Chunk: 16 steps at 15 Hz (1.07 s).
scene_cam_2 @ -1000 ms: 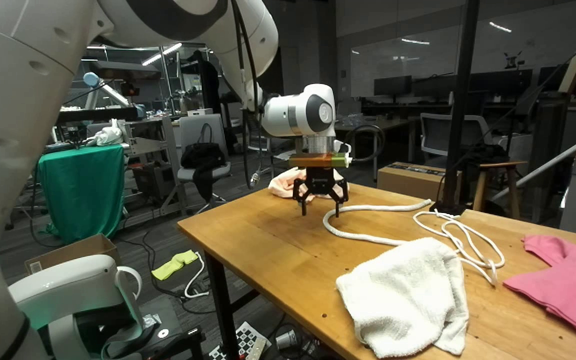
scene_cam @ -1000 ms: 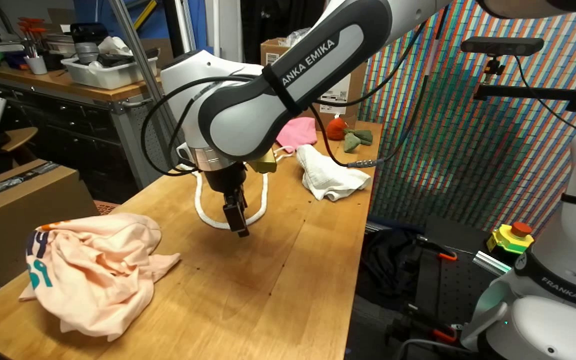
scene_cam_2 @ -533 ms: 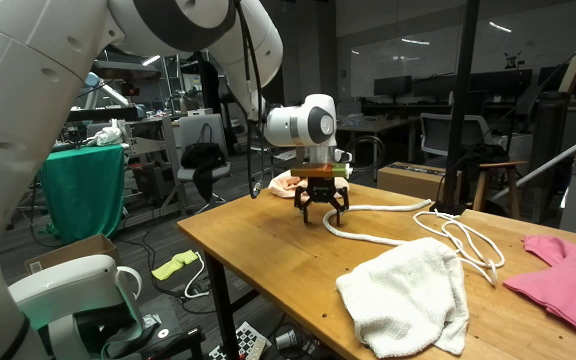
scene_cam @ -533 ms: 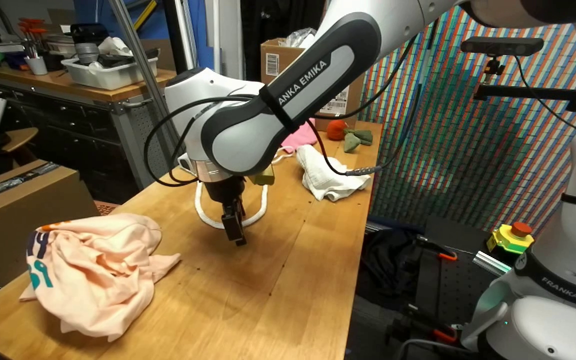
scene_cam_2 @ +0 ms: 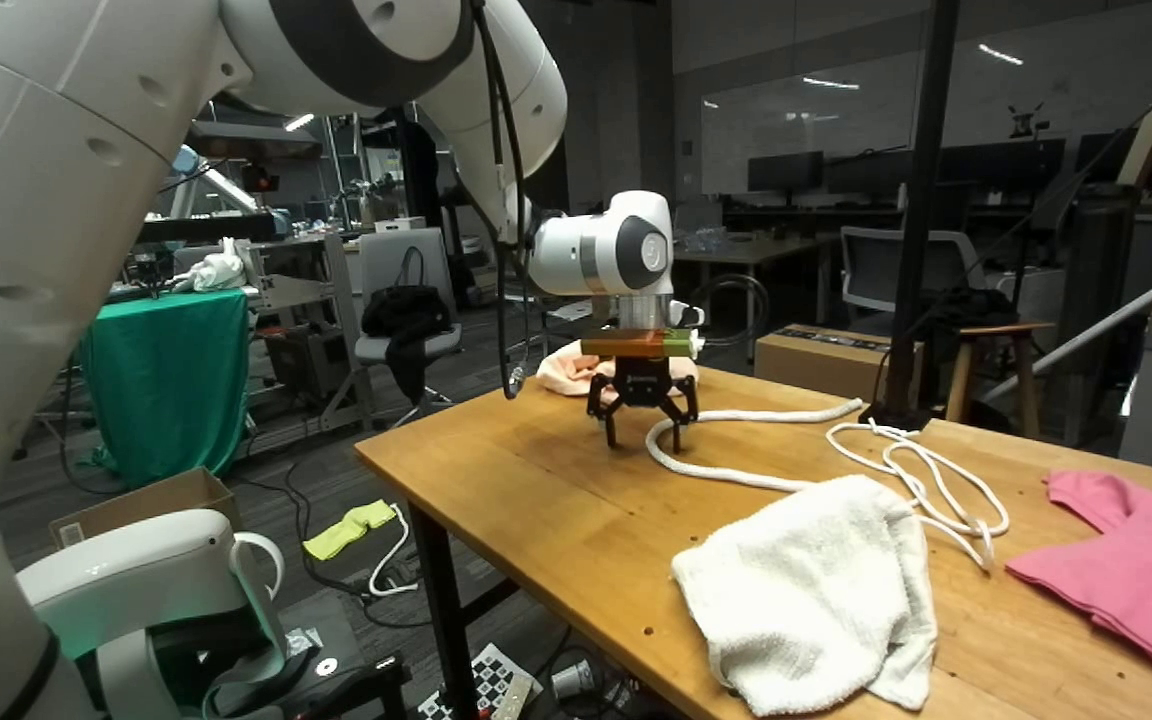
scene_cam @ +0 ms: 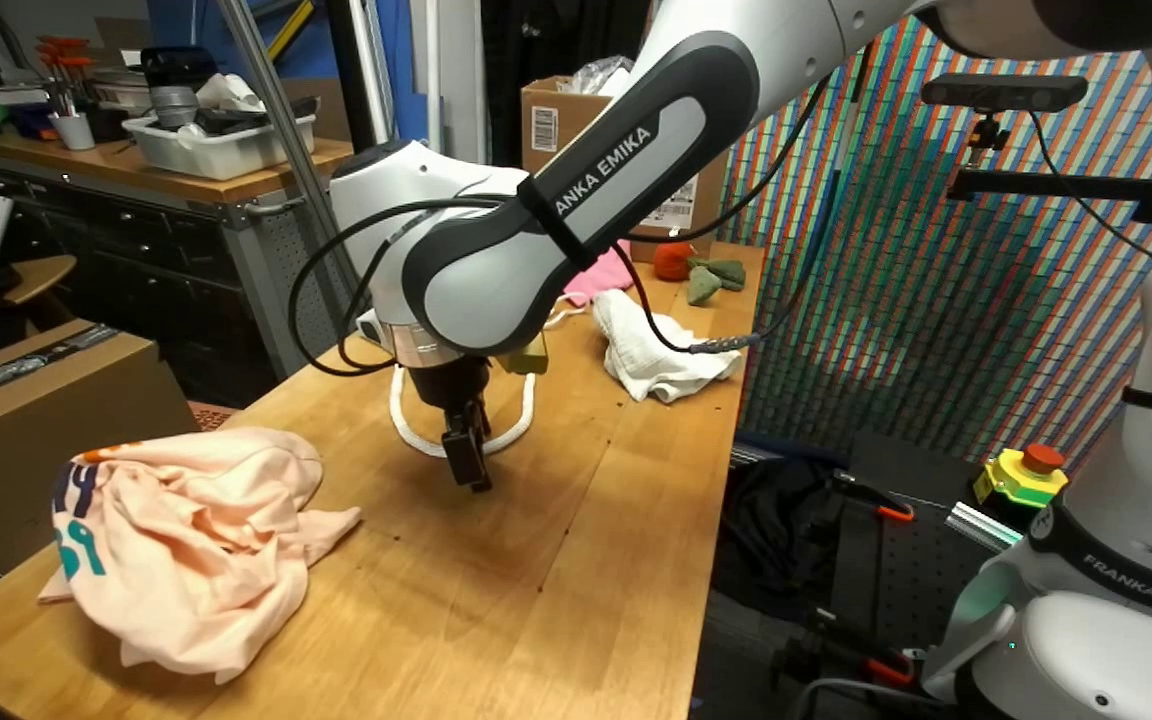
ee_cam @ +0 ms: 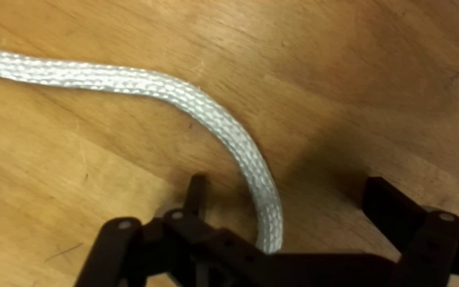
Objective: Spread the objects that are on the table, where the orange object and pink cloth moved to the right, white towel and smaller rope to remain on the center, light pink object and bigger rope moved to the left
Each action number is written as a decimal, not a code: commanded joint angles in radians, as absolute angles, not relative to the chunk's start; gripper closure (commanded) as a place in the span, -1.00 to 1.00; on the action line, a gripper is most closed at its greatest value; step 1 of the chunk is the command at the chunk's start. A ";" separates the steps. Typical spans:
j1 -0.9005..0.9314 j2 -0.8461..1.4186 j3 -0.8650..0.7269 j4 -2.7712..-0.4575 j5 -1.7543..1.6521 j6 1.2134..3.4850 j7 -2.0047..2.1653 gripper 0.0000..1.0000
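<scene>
Dipped the claw (scene_cam_2: 643, 444) lower since a second ago, gaping wide over the counter (scene_cam: 626, 560) and now straddling the bend of the bigger rope (ee_cam: 230, 129), lying right of the light pink object (scene_cam: 196, 550), so looks set for a pinch and a drag left!

Robotics lab, white robot arm (scene_cam: 596, 170), emergency-stop button (scene_cam: 1043, 459), cluttered workbench (scene_cam: 101, 167), row of monitors (scene_cam_2: 998, 172)

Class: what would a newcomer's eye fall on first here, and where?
Probably the open black two-fingered end effector, with the thick white braided rope showing between its fingers in the wrist view. Next, the crumpled light-pink printed cloth, lower left in an exterior view. A white terry towel lies in an exterior view's foreground.
</scene>
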State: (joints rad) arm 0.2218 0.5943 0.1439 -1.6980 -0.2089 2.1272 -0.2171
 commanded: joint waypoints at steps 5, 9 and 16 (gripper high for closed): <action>0.228 0.587 0.160 -1.725 -0.192 2.152 -0.180 -0.50; 0.236 0.575 0.169 -1.736 -0.189 2.153 -0.167 0.00; 0.252 0.537 0.186 -1.774 -0.189 2.143 -0.147 0.97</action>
